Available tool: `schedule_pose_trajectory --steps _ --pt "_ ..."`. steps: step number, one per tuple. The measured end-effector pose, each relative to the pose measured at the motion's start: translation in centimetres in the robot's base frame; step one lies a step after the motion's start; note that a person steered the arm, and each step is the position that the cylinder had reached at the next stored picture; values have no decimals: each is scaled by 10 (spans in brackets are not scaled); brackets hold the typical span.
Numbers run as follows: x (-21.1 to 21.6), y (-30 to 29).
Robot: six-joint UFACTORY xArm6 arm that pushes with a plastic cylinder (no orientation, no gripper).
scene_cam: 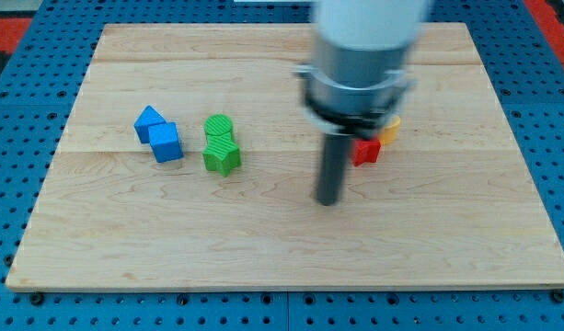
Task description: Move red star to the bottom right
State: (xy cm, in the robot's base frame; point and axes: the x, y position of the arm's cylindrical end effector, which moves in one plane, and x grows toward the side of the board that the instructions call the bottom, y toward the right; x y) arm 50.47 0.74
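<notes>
The red star lies right of the board's middle, partly hidden behind the rod and the arm's body. A yellow block sits just above and to the right of it, touching or nearly touching, mostly hidden by the arm. My tip rests on the board below and to the left of the red star, a short gap away from it.
Two blue blocks sit together at the view's left. Two green blocks stand stacked in the view just right of them. The wooden board lies on a blue perforated table.
</notes>
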Motion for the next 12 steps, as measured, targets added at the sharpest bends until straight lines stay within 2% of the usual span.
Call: schedule_pose_trajectory --steps 1,2,3,4,5,7,8,9,10,11,12 --pt "-60 -15" --pt "-66 16" --pt "-71 94" --pt "-71 71" --pt "-68 103" --pt "-79 128" --pt "-31 142" --pt "-20 134" --pt "-47 143" --pt "-51 180" --pt "-32 183"
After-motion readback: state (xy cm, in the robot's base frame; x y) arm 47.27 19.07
